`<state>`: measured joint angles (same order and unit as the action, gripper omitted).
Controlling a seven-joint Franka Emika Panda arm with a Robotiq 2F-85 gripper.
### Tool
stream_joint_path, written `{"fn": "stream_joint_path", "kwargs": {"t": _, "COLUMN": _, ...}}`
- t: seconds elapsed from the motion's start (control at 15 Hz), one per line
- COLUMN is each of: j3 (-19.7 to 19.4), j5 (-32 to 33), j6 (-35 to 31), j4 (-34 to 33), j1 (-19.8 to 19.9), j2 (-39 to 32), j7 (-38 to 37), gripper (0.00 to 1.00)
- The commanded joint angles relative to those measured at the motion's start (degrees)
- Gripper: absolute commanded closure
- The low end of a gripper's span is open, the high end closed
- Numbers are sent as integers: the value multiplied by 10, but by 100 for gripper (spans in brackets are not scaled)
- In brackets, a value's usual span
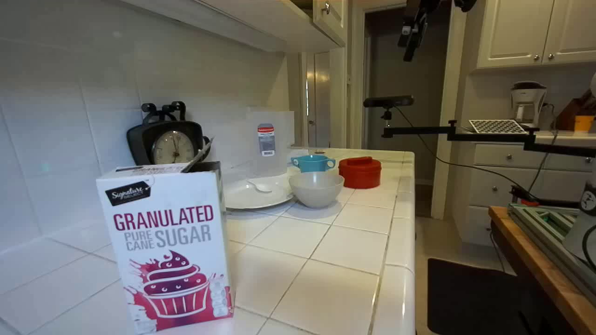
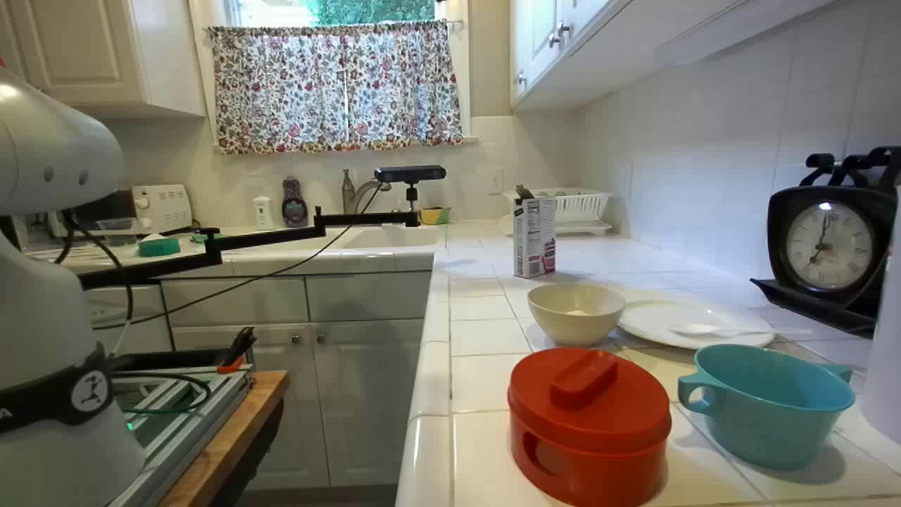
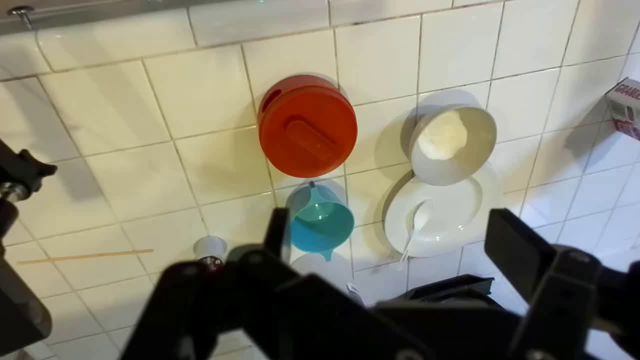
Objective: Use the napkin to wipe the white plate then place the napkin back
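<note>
The white plate lies flat on the tiled counter and also shows in an exterior view and the wrist view. A white spoon rests on it, its handle past the rim. The white bowl partly overlaps the plate's edge in the wrist view. A pale mass lies inside the bowl; I cannot tell what it is. I make out no napkin; it is hidden or out of view. My gripper is open and empty, high above the counter; part of it shows in an exterior view.
A red lidded pot and a blue two-handled cup stand near the plate. A sugar box stands on the counter, and a black clock is by the wall. A camera on a boom reaches beside the counter. A thin stick lies on the tiles.
</note>
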<state>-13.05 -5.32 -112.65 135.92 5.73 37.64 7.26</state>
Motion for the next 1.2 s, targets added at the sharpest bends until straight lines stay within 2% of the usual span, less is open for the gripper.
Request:
{"fn": "stream_joint_path", "kwargs": {"t": 0.0, "j3": 4, "j5": -4, "j6": 1, "j4": -1, "j1": 6, "j2": -1, "j7": 3, "gripper": 0}}
{"fn": "stream_joint_path", "kwargs": {"t": 0.53, "j3": 4, "j5": -4, "j6": 1, "j4": -1, "j1": 6, "j2": -1, "j7": 3, "gripper": 0}}
{"fn": "stream_joint_path", "kwargs": {"t": 0.67, "j3": 17, "j5": 17, "j6": -48, "j4": 2, "j1": 15, "j2": -39, "j7": -12, "gripper": 0}}
{"fn": "stream_joint_path", "kwargs": {"t": 0.73, "j3": 17, "j5": 19, "j6": -96, "j4": -2, "j1": 17, "j2": -68, "j7": -14, "gripper": 0}}
{"fn": "stream_joint_path", "kwargs": {"t": 0.8, "j3": 15, "j5": 23, "j6": -120, "j4": -13, "j1": 17, "j2": -99, "j7": -12, "gripper": 0}}
{"fn": "stream_joint_path", "kwargs": {"t": 1.0, "j3": 4, "j5": 23, "j6": -250, "j4": -45, "j1": 20, "j2": -199, "j7": -2, "gripper": 0}}
{"fn": "stream_joint_path", "kwargs": {"t": 1.13, "j3": -11, "j5": 0, "j6": -327, "j4": -78, "j1": 15, "j2": -267, "j7": 22, "gripper": 0}}
